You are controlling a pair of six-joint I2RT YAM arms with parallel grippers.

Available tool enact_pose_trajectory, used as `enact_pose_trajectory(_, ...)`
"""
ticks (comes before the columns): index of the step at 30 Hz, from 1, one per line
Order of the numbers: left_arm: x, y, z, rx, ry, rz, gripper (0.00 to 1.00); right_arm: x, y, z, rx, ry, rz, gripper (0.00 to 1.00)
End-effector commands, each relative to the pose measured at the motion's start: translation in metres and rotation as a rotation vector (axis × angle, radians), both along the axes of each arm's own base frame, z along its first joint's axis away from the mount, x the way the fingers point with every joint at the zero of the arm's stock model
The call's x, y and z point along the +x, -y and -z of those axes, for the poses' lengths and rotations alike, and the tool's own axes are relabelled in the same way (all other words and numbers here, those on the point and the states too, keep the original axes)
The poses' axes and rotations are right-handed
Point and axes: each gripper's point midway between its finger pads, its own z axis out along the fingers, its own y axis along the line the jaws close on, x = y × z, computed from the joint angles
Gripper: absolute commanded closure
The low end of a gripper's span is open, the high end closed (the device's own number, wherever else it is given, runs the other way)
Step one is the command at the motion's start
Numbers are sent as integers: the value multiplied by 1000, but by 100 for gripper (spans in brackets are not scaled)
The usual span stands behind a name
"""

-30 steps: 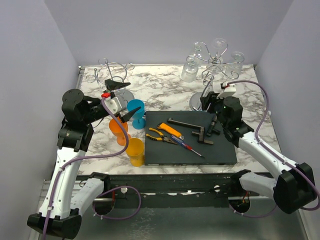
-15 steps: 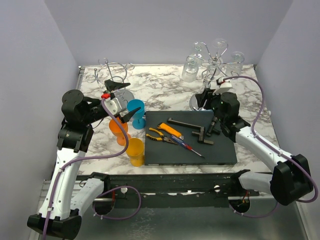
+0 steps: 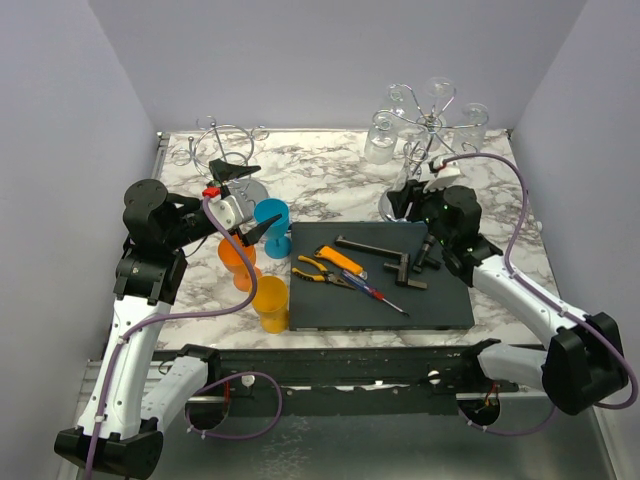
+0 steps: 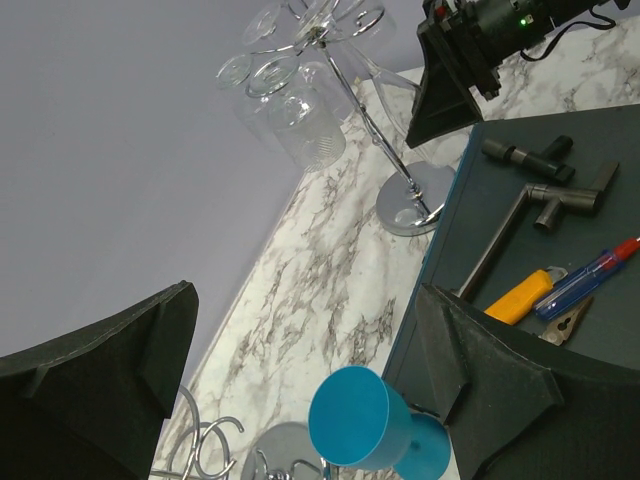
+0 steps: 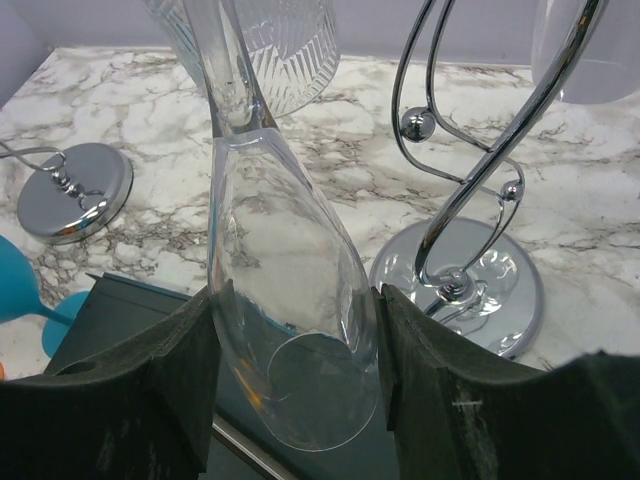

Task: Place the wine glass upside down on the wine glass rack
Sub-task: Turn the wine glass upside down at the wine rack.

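Back right corner of the tabletop [image 3: 330,180] is the tight spot. The loaded rack [image 3: 432,120] hangs glasses [image 3: 380,138] all round. Its curvy chrome stem [image 5: 512,190] and round base [image 5: 500,270] sit just beside the right gripper [image 3: 408,195] and the wine glass [image 5: 285,330] it's clamped on. A ribbed glass [image 5: 295,50] hangs right behind that one too.

Bare marble runs along the back edge, from there to the other rack [image 3: 225,150] in the back left corner.

Left side's crowded. Blue cup [image 3: 271,215], orange cup [image 3: 237,255] and yellow cup [image 3: 270,300] bunch between the left arm [image 3: 150,260] and the mat [image 3: 440,305]. Tools [image 3: 335,262] lie across the mat's middle. The right arm [image 3: 520,300] hangs over the strip by the right edge.
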Motion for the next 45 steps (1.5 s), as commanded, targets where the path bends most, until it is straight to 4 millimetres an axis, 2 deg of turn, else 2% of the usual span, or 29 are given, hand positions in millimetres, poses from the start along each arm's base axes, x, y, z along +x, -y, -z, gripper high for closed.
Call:
enact_pose_trajectory(1, -4, 2, -8, -8, 16, 14, 1, -9, -1, -14, -9, 59, -43, 99)
enact_pose_trajectory(13, -7, 3, -10, -12, 17, 25, 1, -30, 3, -14, -46, 94, -86, 99)
enact_pose_trajectory(22, -6, 3, -8, -9, 19, 22, 1, -36, 16, -13, -7, 110, -16, 99)
enact_pose_trajectory(33, -5, 2, -5, -5, 19, 16, 1, -39, 25, 10, 101, 65, 66, 99)
enact_pose_trajectory(35, -4, 2, -4, -4, 17, 15, 1, -38, 23, 18, 104, 38, 61, 91)
enact_pose_trajectory(36, -4, 2, -3, -3, 16, 15, 1, -38, 22, 21, 107, 23, 57, 83)
enact_pose_trajectory(39, -3, 2, -2, -2, 13, 10, 1, -39, 19, 29, 106, -13, 49, 51)
enact_pose_trajectory(41, -3, 2, -1, -2, 9, 11, 1, -39, 20, 35, 100, -34, 55, 37)
enact_pose_trajectory(45, -3, 2, -1, -2, 9, 15, 1, -42, 23, 39, 92, -60, 71, 23)
